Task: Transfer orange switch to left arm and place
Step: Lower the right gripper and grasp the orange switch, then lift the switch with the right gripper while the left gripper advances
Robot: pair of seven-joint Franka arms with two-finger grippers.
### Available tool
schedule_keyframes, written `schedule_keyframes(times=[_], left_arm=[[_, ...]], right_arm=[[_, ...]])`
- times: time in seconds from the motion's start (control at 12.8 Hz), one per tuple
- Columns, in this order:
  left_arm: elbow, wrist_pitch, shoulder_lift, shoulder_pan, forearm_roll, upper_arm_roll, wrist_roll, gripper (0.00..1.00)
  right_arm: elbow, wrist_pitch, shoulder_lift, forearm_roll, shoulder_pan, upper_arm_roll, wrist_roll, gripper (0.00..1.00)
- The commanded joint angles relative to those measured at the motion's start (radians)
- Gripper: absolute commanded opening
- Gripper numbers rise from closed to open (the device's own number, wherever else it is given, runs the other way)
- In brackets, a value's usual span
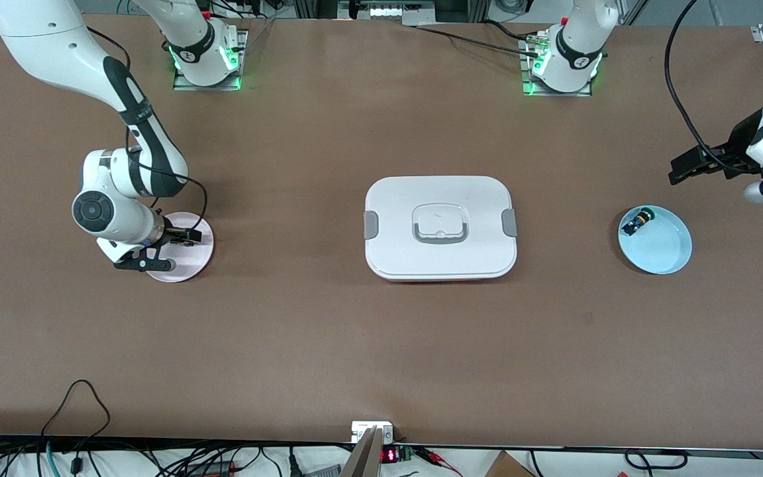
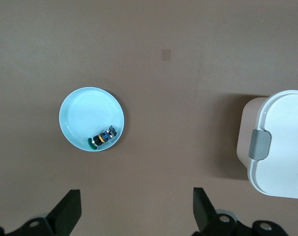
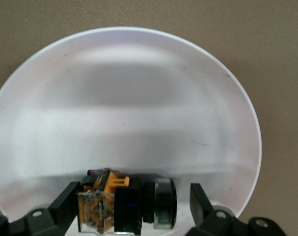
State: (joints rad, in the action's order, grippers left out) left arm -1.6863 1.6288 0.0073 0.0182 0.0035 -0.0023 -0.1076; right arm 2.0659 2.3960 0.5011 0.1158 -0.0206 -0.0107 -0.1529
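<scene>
The orange switch (image 3: 120, 204), black with an orange end, lies on its side on a pale pink plate (image 3: 129, 98) toward the right arm's end of the table. My right gripper (image 3: 133, 205) is low over that plate (image 1: 189, 258), open, with one finger on each side of the switch; one finger is against the orange end and a small gap shows at the other. In the front view the right gripper (image 1: 168, 246) hides the switch. My left gripper (image 1: 681, 167) is open and empty, up in the air near the left arm's end, also seen in its wrist view (image 2: 136, 211).
The white box (image 1: 440, 228) with grey clips stands at the table's middle and shows in the left wrist view (image 2: 281, 147). A light blue plate (image 1: 663, 248) holds a small black-and-blue part with a green cap (image 1: 636, 222), also in the left wrist view (image 2: 102, 137).
</scene>
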Motion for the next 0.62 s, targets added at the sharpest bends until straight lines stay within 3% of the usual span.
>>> schedule_keyframes(times=[0.0, 0.08, 0.55], left_arm=[[0.049, -0.024, 0.034, -0.001, -0.011, 0.014, 0.025, 1.0], [0.065, -0.032, 0.043, -0.004, -0.013, 0.018, 0.025, 1.0], [0.068, -0.04, 0.045, -0.032, -0.013, 0.047, 0.025, 1.0]], right_arm=[[0.01, 0.008, -0.007, 0.021, -0.004, -0.003, -0.027, 0.43], [0.008, 0.002, -0.012, 0.018, -0.022, -0.003, -0.024, 0.33], [-0.019, -0.055, -0.062, 0.01, -0.036, -0.029, 0.062, 0.21]])
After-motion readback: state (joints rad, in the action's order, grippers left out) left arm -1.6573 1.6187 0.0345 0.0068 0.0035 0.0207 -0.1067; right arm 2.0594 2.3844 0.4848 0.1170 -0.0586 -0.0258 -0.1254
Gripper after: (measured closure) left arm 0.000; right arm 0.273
